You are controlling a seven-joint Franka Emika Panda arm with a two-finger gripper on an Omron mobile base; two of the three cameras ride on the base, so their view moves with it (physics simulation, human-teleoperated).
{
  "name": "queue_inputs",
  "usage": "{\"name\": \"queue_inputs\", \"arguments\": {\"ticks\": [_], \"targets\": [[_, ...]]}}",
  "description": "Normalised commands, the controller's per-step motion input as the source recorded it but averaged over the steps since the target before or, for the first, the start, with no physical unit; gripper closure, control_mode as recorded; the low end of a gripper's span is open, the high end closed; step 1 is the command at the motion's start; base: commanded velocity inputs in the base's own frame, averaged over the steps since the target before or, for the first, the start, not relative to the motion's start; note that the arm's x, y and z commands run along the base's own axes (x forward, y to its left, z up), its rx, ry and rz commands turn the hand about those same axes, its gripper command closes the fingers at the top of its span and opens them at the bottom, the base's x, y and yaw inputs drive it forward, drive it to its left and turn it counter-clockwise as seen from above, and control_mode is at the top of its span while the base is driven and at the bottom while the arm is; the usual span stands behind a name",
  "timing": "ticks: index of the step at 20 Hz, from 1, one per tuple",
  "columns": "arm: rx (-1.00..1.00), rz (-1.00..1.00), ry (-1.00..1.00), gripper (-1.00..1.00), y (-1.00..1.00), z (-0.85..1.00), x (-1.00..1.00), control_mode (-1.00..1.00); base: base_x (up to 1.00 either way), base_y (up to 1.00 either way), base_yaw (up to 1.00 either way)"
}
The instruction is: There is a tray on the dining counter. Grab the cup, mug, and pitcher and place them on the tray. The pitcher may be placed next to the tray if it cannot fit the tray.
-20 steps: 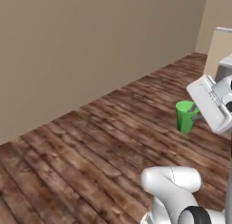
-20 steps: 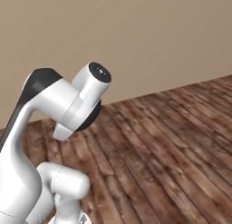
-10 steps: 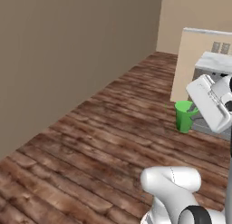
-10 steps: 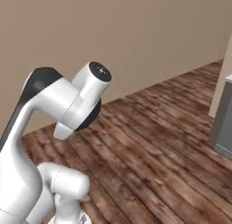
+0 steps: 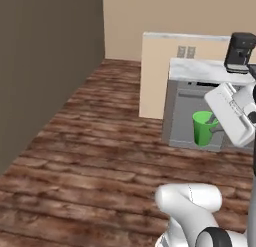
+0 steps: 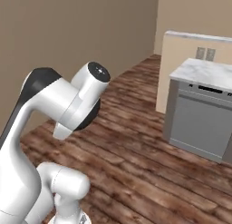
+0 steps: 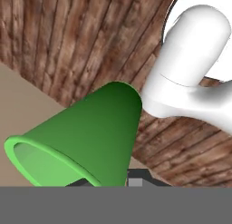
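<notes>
Held the green cup [image 5: 203,127] clamped in the tool [image 5: 216,125], up in the air over the wooden floor [image 5: 95,141], rim toward the hand camera. Faced a grey dishwasher [image 6: 203,121] under a short marble worktop [image 6: 206,72], with a black coffee machine [image 5: 239,52] on top.

Dark plank floor [image 5: 90,156] met tan walls [image 6: 68,32]. A grey dishwasher [image 6: 199,123] sat under a marble top [image 6: 204,72], coffee machine [image 5: 240,52] above.
</notes>
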Motion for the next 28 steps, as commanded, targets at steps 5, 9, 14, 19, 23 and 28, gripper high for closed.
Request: {"name": "queue_inputs", "arguments": {"ticks": [5,9,14,19,23,28], "targets": [[0.00,0.00,0.00,1.00,0.00,0.00,0.00,1.00,1.00,0.20,-0.54],[0.00,0.00,0.00,1.00,0.00,0.00,0.00,1.00,1.00,0.28,-0.49],[0.00,0.00,0.00,1.00,0.00,0.00,0.00,1.00,1.00,0.35,-0.46],[0.00,0.00,0.00,1.00,0.00,0.00,0.00,1.00,0.91,0.71,-0.36],[0.00,0.00,0.00,1.00,0.00,0.00,0.00,1.00,0.80,0.97,-0.27],[0.00,0.00,0.00,1.00,0.00,0.00,0.00,1.00,0.79,1.00,-0.21]]}}
